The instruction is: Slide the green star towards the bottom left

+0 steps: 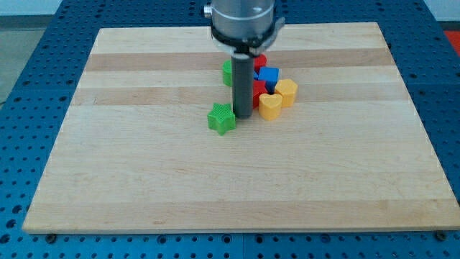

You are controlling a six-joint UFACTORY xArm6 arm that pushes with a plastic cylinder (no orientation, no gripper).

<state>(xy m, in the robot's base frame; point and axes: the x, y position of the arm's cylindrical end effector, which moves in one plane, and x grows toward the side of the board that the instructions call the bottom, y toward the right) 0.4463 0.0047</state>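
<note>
The green star (221, 119) lies on the wooden board (144, 180) a little above the middle. My tip (242, 117) stands right beside the star, at its right edge, touching or almost touching it. The rod rises from there and hides part of the block cluster behind it.
A cluster sits to the upper right of the tip: a green block (227, 73) half hidden by the rod, a red block (260, 62), a blue block (269, 76), another red block (257, 93), a yellow heart (270, 106) and a yellow block (287, 92).
</note>
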